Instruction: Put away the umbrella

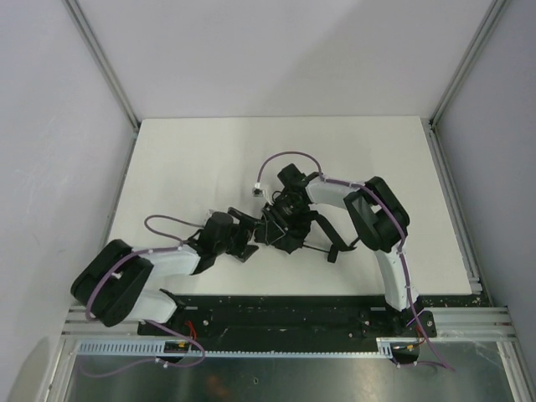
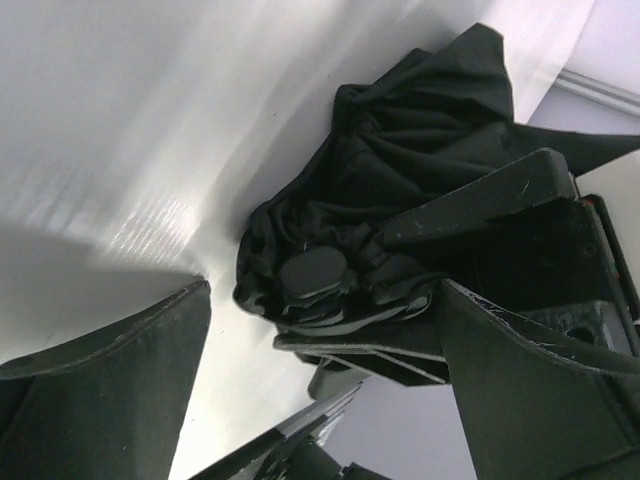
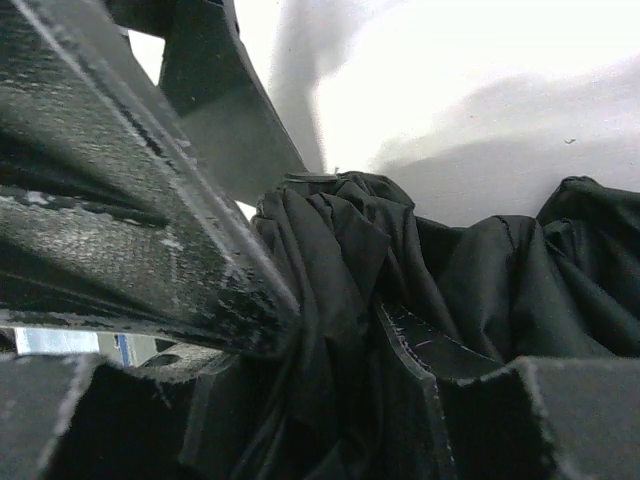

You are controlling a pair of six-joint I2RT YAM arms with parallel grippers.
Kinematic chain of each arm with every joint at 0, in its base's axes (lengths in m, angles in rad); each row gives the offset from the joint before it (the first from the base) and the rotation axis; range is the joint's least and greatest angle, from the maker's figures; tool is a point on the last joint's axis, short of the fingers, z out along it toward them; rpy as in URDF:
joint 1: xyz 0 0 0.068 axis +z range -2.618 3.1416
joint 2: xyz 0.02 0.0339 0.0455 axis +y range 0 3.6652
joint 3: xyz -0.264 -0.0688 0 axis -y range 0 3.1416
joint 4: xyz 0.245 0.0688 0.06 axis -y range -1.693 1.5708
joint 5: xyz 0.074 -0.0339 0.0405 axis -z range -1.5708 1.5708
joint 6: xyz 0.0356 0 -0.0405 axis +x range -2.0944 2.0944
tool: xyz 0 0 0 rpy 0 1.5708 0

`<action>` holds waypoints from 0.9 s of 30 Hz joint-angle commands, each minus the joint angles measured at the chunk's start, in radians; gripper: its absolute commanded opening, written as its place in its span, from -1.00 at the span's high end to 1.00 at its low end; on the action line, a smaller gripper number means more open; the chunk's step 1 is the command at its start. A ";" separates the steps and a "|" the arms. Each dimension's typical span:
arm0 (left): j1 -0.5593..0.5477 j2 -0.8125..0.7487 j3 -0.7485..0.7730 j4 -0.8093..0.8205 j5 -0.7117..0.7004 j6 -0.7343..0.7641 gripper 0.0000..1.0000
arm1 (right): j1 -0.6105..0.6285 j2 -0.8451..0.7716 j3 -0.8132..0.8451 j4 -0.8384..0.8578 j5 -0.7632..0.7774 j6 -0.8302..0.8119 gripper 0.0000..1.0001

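Note:
The black umbrella [image 1: 295, 241] lies folded and crumpled on the white table [image 1: 193, 159], mid-table between the two arms. In the left wrist view its bunched fabric [image 2: 390, 170] ends in a round black cap [image 2: 312, 272]. My left gripper [image 1: 251, 239] stands open just left of that end, with its fingers [image 2: 110, 390] spread wide on either side and apart from the cloth. My right gripper [image 1: 281, 218] reaches in from the right and is shut on the umbrella's fabric [image 3: 340, 250], with folds pinched between its fingers [image 3: 170, 270]. A thin black part of the umbrella [image 1: 333, 249] trails off to the right.
Metal frame rails [image 1: 452, 193] run along the table's right and left edges, with pale walls behind them. The black base plate [image 1: 285, 311] holding both arms lines the near edge. Purple cables [image 1: 289, 156] loop above the right arm's wrist and beside the left arm.

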 commanded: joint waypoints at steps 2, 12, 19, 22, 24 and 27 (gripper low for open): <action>-0.024 0.148 0.017 0.162 -0.011 -0.141 -0.93 | 0.018 0.070 -0.082 -0.087 0.079 0.000 1.00; -0.042 0.294 -0.049 0.437 -0.114 -0.108 0.03 | 0.040 0.044 -0.082 -0.090 0.020 -0.034 1.00; -0.039 0.349 -0.071 0.552 -0.105 -0.015 0.80 | 0.055 -0.005 -0.093 -0.043 0.034 0.003 0.94; -0.038 0.366 -0.089 0.580 -0.094 -0.011 0.97 | 0.056 -0.040 -0.105 -0.012 0.110 0.051 0.63; -0.039 0.367 -0.103 0.589 -0.096 -0.003 0.99 | 0.056 -0.085 -0.118 0.015 0.178 0.091 0.39; -0.039 0.364 -0.119 0.596 -0.107 0.007 1.00 | 0.050 -0.190 -0.149 0.056 0.280 0.186 -0.03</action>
